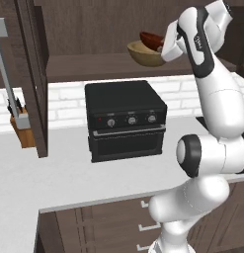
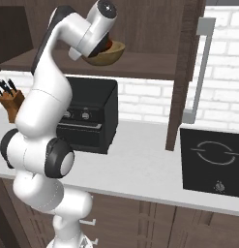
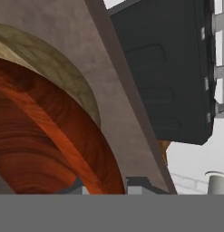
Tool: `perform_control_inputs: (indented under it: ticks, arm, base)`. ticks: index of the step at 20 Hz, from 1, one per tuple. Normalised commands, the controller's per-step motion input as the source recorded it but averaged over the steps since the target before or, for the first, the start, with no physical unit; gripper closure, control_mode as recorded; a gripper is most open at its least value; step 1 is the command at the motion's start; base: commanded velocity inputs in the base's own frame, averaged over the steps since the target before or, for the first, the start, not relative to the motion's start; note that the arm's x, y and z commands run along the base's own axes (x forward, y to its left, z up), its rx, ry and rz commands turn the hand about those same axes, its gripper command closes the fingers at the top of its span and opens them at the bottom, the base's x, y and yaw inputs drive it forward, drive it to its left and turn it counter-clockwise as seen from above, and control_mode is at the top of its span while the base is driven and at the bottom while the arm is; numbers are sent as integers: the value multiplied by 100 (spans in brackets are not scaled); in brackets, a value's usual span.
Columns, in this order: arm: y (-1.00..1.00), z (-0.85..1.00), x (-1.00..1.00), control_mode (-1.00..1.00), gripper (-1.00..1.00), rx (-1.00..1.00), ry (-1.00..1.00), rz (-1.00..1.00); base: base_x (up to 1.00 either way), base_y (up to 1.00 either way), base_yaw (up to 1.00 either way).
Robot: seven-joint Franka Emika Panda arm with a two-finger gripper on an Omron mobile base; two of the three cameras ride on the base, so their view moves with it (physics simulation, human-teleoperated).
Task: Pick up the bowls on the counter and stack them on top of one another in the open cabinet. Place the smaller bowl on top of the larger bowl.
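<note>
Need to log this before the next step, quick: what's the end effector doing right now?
End effector: closed on the rim of the smaller bowl, which sits in the larger bowl on the cabinet shelf.

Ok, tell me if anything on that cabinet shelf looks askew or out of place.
The red bowl sits tilted in the tan bowl on the shelf, not nested level, with the fingers shut on its rim. Nothing is spilled or damaged.

White brick wall (image 1: pixel 64 104) behind, black toaster oven (image 1: pixel 126 121), knife block (image 1: pixel 22 129), inset cooktop (image 2: pixel 210 162), all below the fingers.
</note>
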Motion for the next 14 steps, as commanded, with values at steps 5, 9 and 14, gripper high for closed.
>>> perform_control_inputs:
  ticks: [5,9,14]
  arm:
    - [0,-3,9,-100,100,0,-2,0]
    - [0,-6,17,-100,100,0,-2,0]
    - [0,0,32,-100,100,0,0,-1]
  base:
    - [0,0,0]
    - [0,0,0]
    - [0,0,0]
